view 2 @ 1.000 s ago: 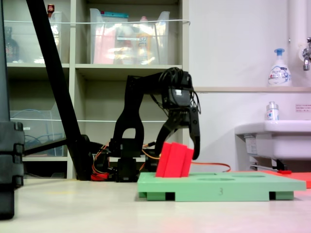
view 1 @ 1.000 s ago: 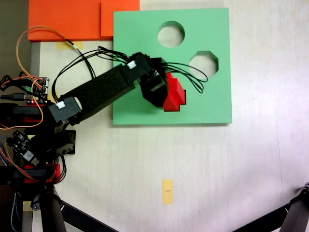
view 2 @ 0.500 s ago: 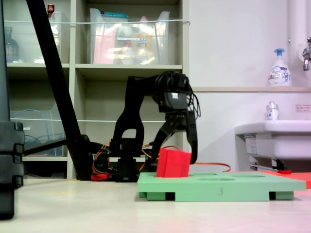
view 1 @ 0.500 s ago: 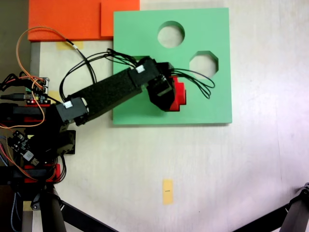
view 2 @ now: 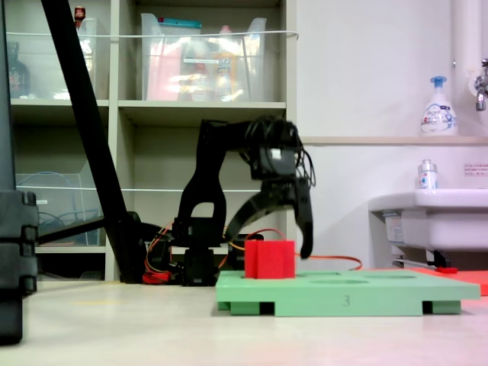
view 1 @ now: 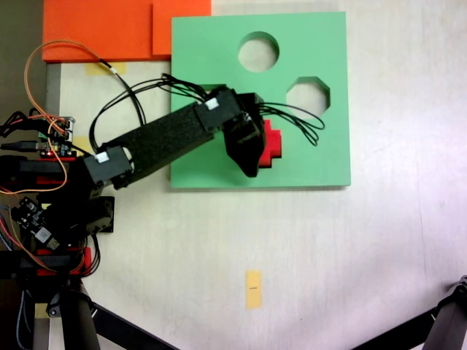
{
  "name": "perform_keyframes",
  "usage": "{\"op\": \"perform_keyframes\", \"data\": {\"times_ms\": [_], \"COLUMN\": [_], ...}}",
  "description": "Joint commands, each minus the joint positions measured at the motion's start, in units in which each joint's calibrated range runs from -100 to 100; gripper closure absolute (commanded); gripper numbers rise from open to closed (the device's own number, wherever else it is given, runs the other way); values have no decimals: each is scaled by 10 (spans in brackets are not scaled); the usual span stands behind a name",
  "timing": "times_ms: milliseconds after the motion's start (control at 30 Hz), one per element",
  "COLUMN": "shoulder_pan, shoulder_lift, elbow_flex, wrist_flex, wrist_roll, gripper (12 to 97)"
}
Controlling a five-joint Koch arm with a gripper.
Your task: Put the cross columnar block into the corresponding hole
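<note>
in the side fixed view, the pale bench [view 2: 114, 320] runs across the foreground, with a black tripod leg [view 2: 84, 114] rising at 10 o'clock. the green foam board [view 2: 347, 291] lies flat on the bench at 4 o'clock from frame centre. the cross columnar block [view 2: 269, 259] stands upright and level in the board near its left end, its lower part sunk below the board's top face and its upper part standing above it. the pincer [view 2: 268, 245] hangs over the block with its jaws spread wide, one tip to the left of the block and the other to the right; neither tip visibly touches the block. behind, the black arm [view 2: 210, 183] rises from its base [view 2: 194, 263] at 9 o'clock from the block. further back stand a shelf unit [view 2: 152, 107], a white sink [view 2: 427, 221] at 3 o'clock and a soap bottle [view 2: 438, 107] at 2 o'clock. in the fixed view from above, the arm [view 1: 160, 138] reaches from 9 o'clock across the board [view 1: 306, 160], and the pincer [view 1: 252, 149] covers the left part of the block [view 1: 270, 142]. the corresponding hole is occupied by the block, so its outline is hidden. the round cutout [view 1: 258, 52] lies at 12 o'clock from the block and the octagonal cutout [view 1: 307, 95] at 1 o'clock. orange foam sheets [view 1: 109, 29] lie at 11 o'clock, touching the board's edge.
</note>
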Motion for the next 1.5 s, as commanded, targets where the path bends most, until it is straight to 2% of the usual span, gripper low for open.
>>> {"op": "perform_keyframes", "data": {"times_ms": [0,267,367,433,467,533,633,767,867,1067,1167,1333,1467], "shoulder_pan": [6,3,-21,-82,-97,-113,-120,-142,-146,-161,-162,-164,-166], "shoulder_lift": [-118,-475,-655,-769,-816,-915,-915,-915,-915,-915,-915,-915,-915], "elbow_flex": [10,15,-24,-83,-120,-246,-448,-528,-637,-904,-1082,-1210,-1210], "wrist_flex": [5,-62,-78,-56,-30,69,293,281,368,699,963,981,958], "wrist_roll": [-4,-105,-234,-380,-436,-504,-516,-520,-520,-569,-596,-612,-625], "gripper": [334,334,368,466,489,497,531,531,531,534,603,605,604]}}
